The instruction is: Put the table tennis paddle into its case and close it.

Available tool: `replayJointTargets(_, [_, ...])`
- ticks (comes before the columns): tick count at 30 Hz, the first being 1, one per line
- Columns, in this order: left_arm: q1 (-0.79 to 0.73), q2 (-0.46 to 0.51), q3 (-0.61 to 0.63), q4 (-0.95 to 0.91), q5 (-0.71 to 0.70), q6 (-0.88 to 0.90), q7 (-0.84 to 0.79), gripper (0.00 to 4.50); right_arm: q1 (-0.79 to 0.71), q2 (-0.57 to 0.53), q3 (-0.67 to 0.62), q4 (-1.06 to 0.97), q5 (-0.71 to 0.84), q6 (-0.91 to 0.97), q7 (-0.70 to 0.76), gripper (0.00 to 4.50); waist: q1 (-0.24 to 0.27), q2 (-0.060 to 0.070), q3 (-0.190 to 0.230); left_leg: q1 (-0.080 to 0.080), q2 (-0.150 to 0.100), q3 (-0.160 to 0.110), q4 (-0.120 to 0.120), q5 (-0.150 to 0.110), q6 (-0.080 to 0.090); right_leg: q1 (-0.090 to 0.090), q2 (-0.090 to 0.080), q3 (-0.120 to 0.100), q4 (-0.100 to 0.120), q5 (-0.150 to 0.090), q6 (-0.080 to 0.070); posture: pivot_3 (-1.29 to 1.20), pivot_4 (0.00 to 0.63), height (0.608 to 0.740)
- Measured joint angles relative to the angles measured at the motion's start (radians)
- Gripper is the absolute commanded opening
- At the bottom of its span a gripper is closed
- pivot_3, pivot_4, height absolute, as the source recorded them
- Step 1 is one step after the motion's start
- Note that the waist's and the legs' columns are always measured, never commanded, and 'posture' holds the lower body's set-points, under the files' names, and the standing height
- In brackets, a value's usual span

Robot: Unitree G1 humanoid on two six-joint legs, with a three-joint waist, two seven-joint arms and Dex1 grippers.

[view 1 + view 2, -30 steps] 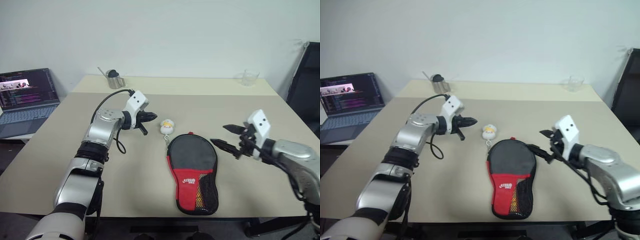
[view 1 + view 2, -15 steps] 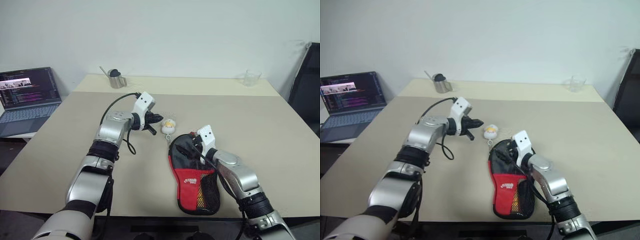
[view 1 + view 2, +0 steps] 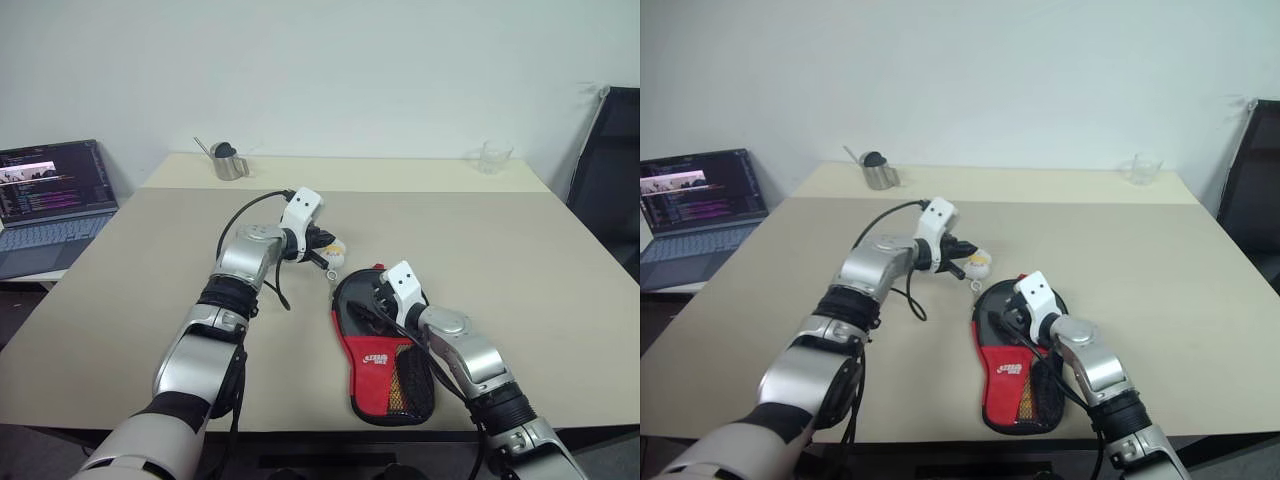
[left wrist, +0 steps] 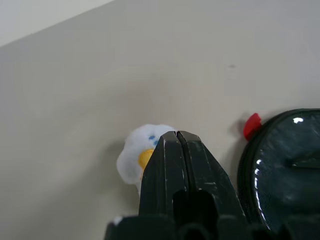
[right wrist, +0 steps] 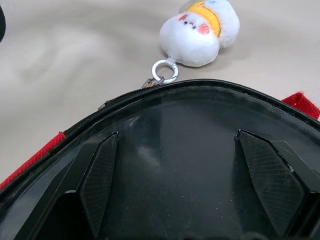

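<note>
The case [image 3: 385, 345] lies flat on the bench [image 3: 130, 290], close to the near edge and a little toward the right side. Its round black end points to the far edge, and its red panel with the white logo and the mesh pocket points to the near edge. A small white-yellow plush charm [image 5: 200, 31] hangs on a metal ring [image 5: 164, 71] at the rim of the round end and rests on the bench just beyond the case.

The right gripper [image 5: 177, 175] is over the round black end of the case, with its fingers [image 5: 100, 172] spread wide apart; both pads lie against the dark fabric, and I cannot tell if they press on it. The paddle cannot be made out.

The left gripper [image 4: 179, 137] is just above the charm, its fingers clenched together and empty.

A laptop [image 3: 50, 200] with a lit screen stands beyond the left edge. A metal cup [image 3: 228, 160] is at the far left corner, and a clear glass [image 3: 490, 157] at the far right corner.
</note>
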Motion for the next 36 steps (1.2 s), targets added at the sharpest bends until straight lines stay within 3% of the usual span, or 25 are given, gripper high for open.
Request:
replayJointTargets(3, [-0.012, -0.014, 0.013, 0.043, 0.007, -0.007, 0.052, 0.60, -0.001, 0.002, 0.001, 0.006, -0.008, 0.000, 0.005, 4.19, -0.001, 0.000, 0.000, 0.000, 0.000, 0.000, 0.000, 0.000, 0.000, 0.000, 0.000, 0.000, 0.000, 0.000, 0.000, 0.00, 0.150, 0.740])
replayJointTargets(14, [-0.018, -0.011, 0.058, 0.052, -0.001, 0.022, 0.103, 4.48, 0.001, 0.002, 0.000, 0.006, -0.021, 0.000, 0.025, 4.19, -0.001, -0.001, -0.001, 0.001, 0.000, 0.001, 0.000, 0.000, 0.000, 0.000, 0.000, 0.000, 0.000, 0.000, 0.000, 0.00, 0.150, 0.740])
replayJointTargets(36, [-0.062, -0.147, 0.070, 0.381, 0.058, -0.105, 0.191, 4.48, 0.013, 0.013, 0.004, -0.005, -0.030, 0.017, 0.042, 4.19, 0.000, -0.005, -0.011, 0.006, 0.000, 0.000, -0.001, 0.000, 0.000, 0.005, -0.001, -0.001, -0.001, 0.000, 0.000, 0.00, 0.150, 0.740])
